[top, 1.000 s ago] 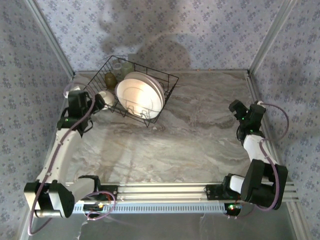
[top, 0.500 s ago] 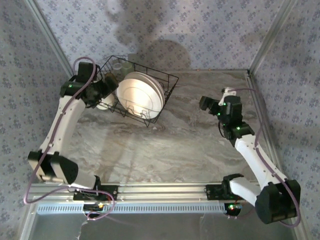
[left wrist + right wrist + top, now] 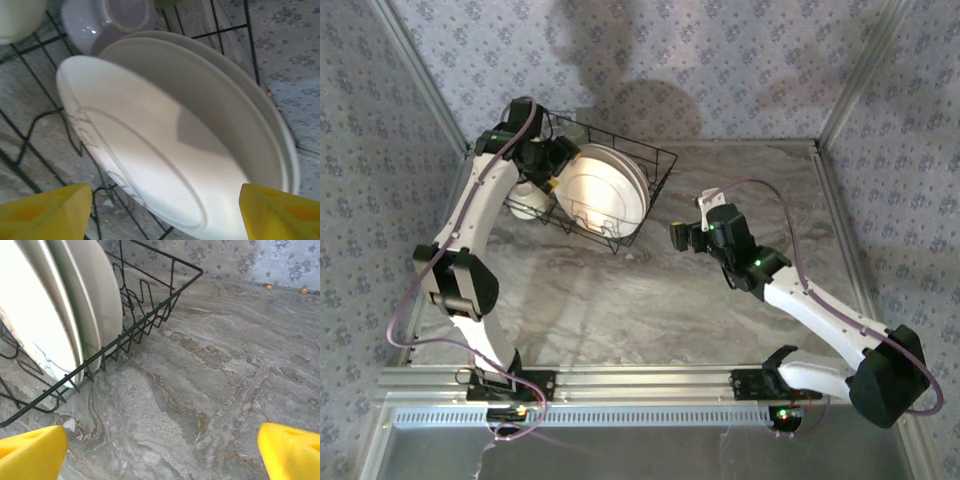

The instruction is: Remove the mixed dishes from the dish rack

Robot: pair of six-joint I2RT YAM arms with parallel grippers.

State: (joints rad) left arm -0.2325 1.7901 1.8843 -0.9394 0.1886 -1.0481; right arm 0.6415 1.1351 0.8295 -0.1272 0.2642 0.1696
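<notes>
Left tool (image 3: 552, 160) had swung in from beside the rack (image 3: 620, 136) to hang over its left end. Its fingers stood wide on either side of the front plate (image 3: 150, 150), gripping nothing. Right tool (image 3: 682, 236), also wide and empty, had reached across the surface (image 3: 720, 310) toward the rack's near corner. Plates (image 3: 605, 190) and lilac bowl (image 3: 95, 22) all sat in the rack. First pick judged imminent.

Floral blue-grey wallpaper walls (image 3: 720, 60); grey marbled tabletop (image 3: 620, 310); aluminium corner posts (image 3: 859, 70).
</notes>
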